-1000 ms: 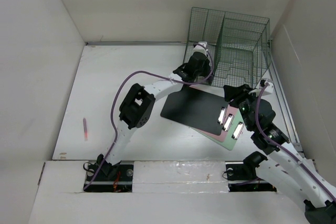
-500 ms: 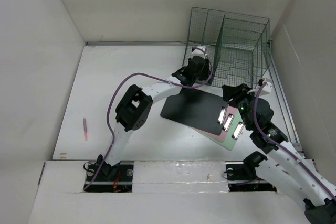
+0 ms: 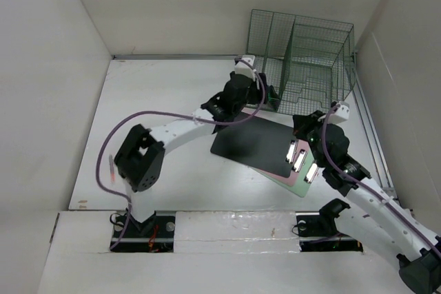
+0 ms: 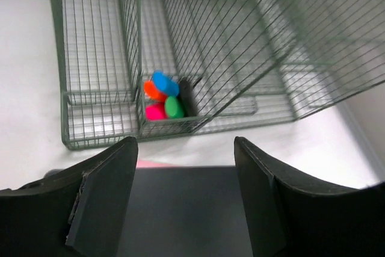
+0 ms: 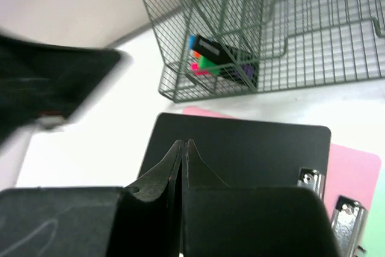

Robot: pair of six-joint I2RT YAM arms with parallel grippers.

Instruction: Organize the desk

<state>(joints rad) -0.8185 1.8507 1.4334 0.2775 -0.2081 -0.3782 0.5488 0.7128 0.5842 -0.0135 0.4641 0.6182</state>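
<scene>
**Release at the rack.** The left gripper (image 4: 185, 148) has backed off the dark green wire-mesh rack (image 3: 303, 60). Its jaws, nearly shut 1 second ago, now stand wide and empty. Bright marker caps (image 4: 162, 97) sit in the rack's small front compartment, so 1 deposit looks finished. The right gripper (image 5: 182, 148) has pinched shut on nothing above the flat black clipboard (image 3: 251, 142). The large matte white desk (image 3: 158, 94), spread beneath both arms, still carries that clipboard stack and a stray pink pen (image 3: 111, 169). From here the lower boards show only their edges, and the marker count is unclear.
</scene>
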